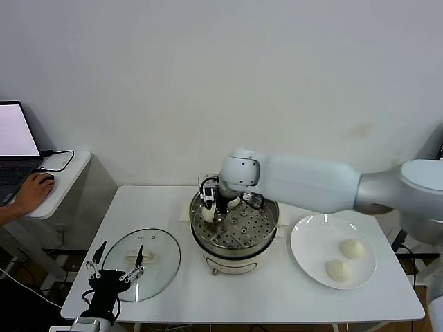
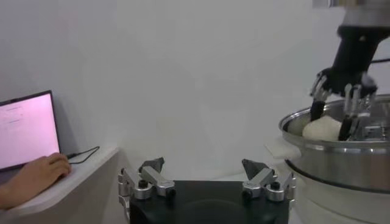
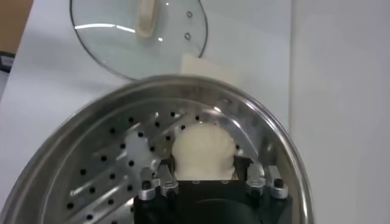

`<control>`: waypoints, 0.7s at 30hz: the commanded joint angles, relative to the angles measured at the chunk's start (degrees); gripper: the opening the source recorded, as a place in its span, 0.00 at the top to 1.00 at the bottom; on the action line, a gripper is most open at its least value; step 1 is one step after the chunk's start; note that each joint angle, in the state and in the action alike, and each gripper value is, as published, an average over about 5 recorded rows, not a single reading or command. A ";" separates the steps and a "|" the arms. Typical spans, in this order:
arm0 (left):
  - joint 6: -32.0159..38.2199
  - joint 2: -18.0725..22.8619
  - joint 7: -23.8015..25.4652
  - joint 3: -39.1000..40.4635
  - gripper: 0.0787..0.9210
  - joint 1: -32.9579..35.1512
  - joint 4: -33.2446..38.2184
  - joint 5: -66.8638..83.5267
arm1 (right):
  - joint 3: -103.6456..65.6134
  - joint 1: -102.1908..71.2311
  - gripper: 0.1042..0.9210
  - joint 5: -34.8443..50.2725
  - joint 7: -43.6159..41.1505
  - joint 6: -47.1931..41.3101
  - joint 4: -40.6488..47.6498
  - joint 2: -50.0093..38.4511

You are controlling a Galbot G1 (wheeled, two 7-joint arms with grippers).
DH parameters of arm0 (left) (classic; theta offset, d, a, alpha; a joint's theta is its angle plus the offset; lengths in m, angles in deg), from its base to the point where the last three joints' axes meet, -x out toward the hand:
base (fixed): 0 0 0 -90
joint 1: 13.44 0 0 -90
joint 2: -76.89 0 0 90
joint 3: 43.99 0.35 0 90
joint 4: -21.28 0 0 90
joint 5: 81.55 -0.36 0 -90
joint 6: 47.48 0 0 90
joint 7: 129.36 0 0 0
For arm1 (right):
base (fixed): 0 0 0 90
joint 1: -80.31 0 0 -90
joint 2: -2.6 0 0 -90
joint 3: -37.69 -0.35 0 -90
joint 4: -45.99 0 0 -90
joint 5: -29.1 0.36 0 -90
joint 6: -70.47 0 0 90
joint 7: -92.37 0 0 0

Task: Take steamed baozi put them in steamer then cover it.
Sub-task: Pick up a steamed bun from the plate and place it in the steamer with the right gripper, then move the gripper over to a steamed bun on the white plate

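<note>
You're looking down on a white table (image 1: 277,290) set against a plain white wall (image 1: 208,69). Off to your left, on a small side desk (image 1: 66,176), a laptop (image 1: 15,149) glows and a person's hand (image 1: 31,194) rests by it. No brand or lettering is readable anywhere; the laptop screen is too faint to make out.

In the middle stands the steamer (image 1: 235,235), its perforated steel basket open to the top. The cover (image 1: 142,263) lies flat on the table at your left, handle up, well apart from the pot. On your right sits a white plate (image 1: 308,238) with two steamed baozi (image 1: 345,259) on it.

Your right gripper (image 1: 216,207) reaches across and down into the near-left part of the basket, fingers (image 2: 318,108) opening around a third bun (image 3: 203,149), which sits just at the basket floor.

Your left gripper (image 1: 116,266) hangs well above the table's front-left edge, just beside the cover, fingers spread and holding nothing.
</note>
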 commanded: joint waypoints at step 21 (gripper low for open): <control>0.02 -1.14 0.11 0.32 0.12 0.26 0.25 0.33 | 4.00 21.36 0.12 -9.22 -23.38 10.94 -20.21 -31.08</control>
